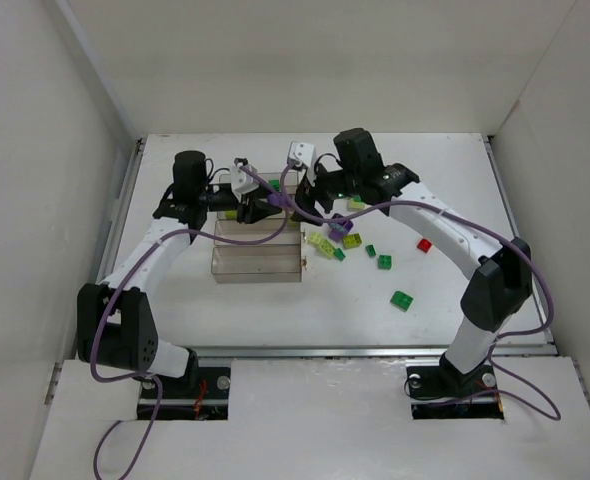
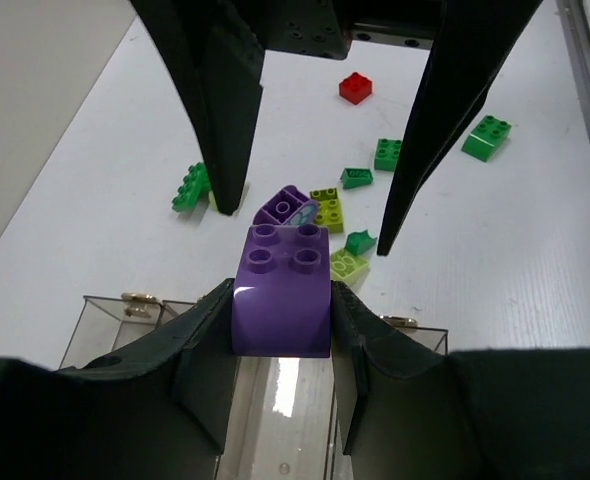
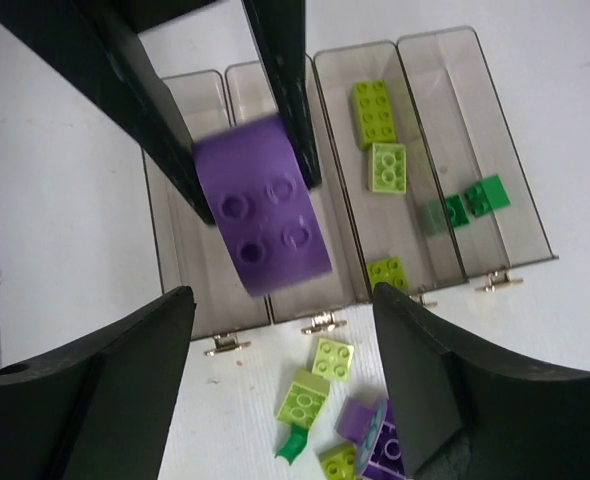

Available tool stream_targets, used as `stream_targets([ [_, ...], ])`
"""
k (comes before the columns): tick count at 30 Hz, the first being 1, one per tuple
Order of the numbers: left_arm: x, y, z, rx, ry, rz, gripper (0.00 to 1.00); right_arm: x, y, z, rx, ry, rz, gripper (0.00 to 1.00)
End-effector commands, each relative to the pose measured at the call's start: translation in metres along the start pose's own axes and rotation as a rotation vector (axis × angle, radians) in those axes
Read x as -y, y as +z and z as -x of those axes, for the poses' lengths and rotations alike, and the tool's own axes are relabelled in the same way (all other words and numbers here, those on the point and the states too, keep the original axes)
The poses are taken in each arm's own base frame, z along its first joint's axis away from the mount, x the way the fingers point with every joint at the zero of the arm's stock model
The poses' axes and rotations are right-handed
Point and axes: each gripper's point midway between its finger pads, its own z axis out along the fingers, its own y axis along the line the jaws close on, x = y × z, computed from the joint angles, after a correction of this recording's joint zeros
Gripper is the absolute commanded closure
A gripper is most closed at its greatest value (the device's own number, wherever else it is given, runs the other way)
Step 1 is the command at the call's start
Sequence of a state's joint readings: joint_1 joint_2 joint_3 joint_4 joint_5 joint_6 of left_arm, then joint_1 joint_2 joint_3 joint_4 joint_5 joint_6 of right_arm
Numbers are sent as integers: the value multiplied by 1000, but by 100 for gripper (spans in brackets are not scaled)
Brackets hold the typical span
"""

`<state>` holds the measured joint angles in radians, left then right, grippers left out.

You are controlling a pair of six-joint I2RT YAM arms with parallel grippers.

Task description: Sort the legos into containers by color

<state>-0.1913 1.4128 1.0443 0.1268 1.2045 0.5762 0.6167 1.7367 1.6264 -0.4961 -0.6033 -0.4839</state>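
Grasping purple brick (image 3: 263, 215): left gripper (image 2: 280, 297), extended above containers (image 3: 445, 110) | right gripper (image 3: 280, 300): released, jaws spread, facing it

Both arms are of one build. The left arm (image 1: 145, 255) and right arm (image 1: 455, 225) have white link shells, black joint housings and black wrist sections. A purple cable (image 1: 100, 345) hangs in loose loops along the left arm, and a second of the same colour runs along the right. Each base (image 1: 180, 378) is black, with fine red wiring at the left one. White camera mounts (image 1: 243, 182) sit at the wrists. The left claw (image 2: 280, 300) and right claw (image 3: 283, 295) have matte black fingers (image 3: 125, 390), broad at the root and tapering to narrow tips. Small round holes mark the right claw's black body.
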Motion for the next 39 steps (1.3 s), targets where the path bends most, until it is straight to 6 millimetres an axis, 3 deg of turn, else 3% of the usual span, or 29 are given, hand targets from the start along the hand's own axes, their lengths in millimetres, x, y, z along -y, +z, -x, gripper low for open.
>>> stream_targets([
  [1, 9, 4, 24, 46, 60, -69, 100, 0, 6, 39, 114, -138, 22, 24],
  [5, 14, 6, 21, 39, 34, -84, 100, 8, 4, 50, 139, -164, -16, 27],
  [8, 18, 6, 19, 36, 24, -98, 100, 2, 6, 54, 153, -174, 2, 34],
  [17, 18, 6, 22, 48, 31, -105, 100, -4, 15, 44, 134, -147, 58, 49],
  [21, 20, 6, 23, 54, 31, -114, 100, -12, 18, 48, 127, -144, 102, 62],
  [25, 18, 6, 22, 48, 31, -105, 100, -15, 26, 42, 85, -112, 132, 85],
  [27, 16, 6, 21, 43, 31, -96, 84, -12, 28, 35, 58, -97, 122, 100],
  [29, 16, 6, 17, 30, 50, -93, 68, -12, 28, 35, 58, -97, 122, 100],
  [30, 19, 5, 13, 21, 38, -98, 52, -12, 26, 33, 50, -96, 111, 100],
  [31, 20, 5, 12, 17, 40, -101, 44, -12, 26, 33, 59, -103, 106, 100],
  [35, 22, 3, 9, 2, 54, -101, 31, -14, 14, 48, 104, -131, 83, 100],
  [39, 20, 1, 7, -1, 64, -94, 33, -14, 12, 50, 116, -141, 77, 100],
])
